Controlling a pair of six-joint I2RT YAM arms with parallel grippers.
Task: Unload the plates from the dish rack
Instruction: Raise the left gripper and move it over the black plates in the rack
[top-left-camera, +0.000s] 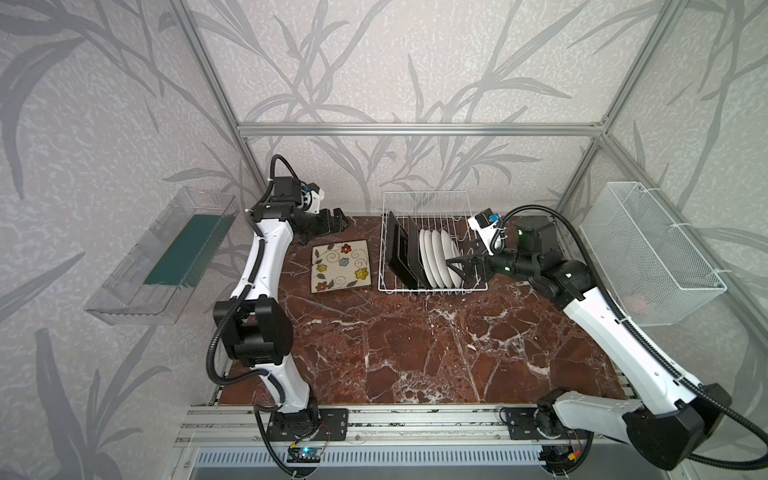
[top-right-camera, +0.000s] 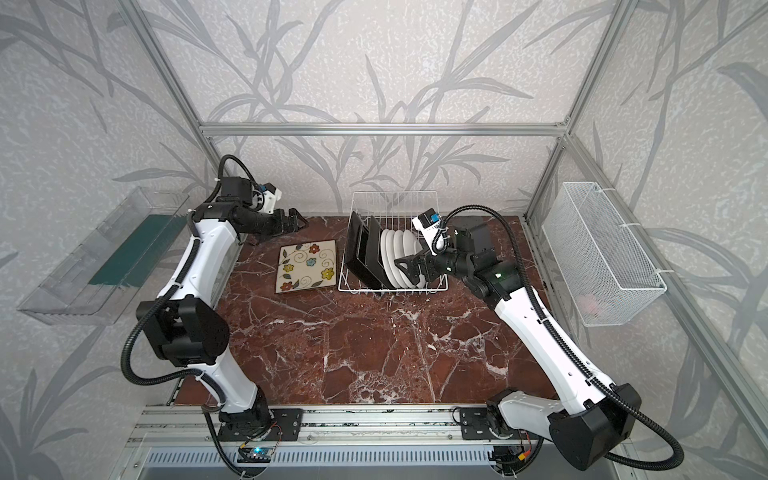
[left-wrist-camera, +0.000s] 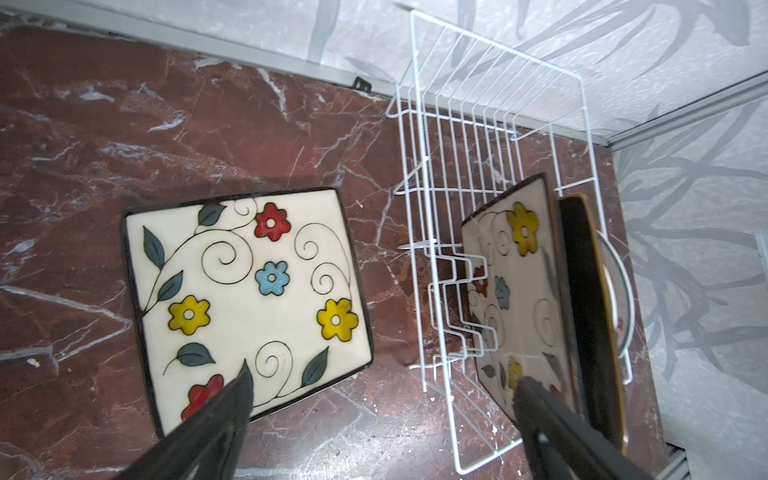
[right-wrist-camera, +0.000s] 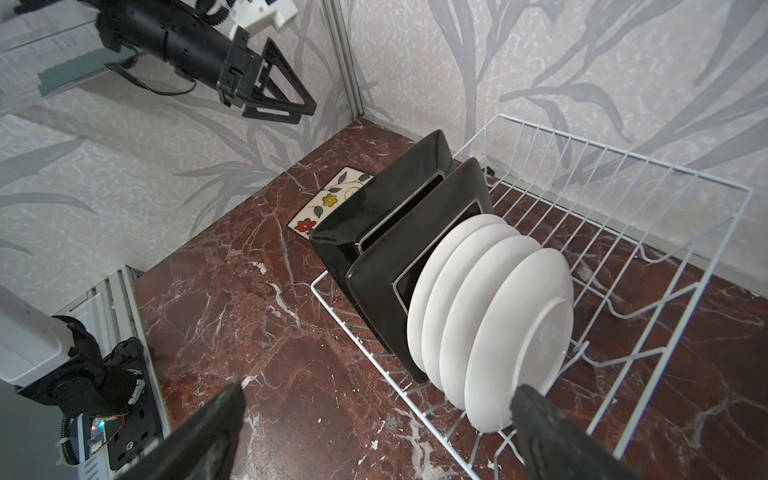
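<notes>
**A:** Left of the white wire dish rack, a square cream plate with painted flowers and a black rim lies flat, face up, on the red-brown marble worktop. It is just beside the rack, with a gap between them.

**B:** And the left gripper?

**A:** Up in the air beyond that plate's far edge, near the back wall and well clear of it. In the left wrist view its fingers stand wide apart, with only worktop and plate below them.

**B:** What's in the rack?

**A:** At its left end, square black plates stand on edge. I count two for certain in the right wrist view. From the left wrist view, the outermost square plate shows a cream, flowered face turned away from the rest.

**B:** And next to those?

**A:** Four round white plates, upright and packed in a tight row, their backs towards the right arm.

**B:** Right gripper?

**A:** It reaches in over the rack's right half, level with the last white plate. The jaws are spread wide. In the right wrist view that plate's lower rim sits between the fingers, close to one of them. Whether it touches, I cannot tell, but nothing is clamped.
</notes>
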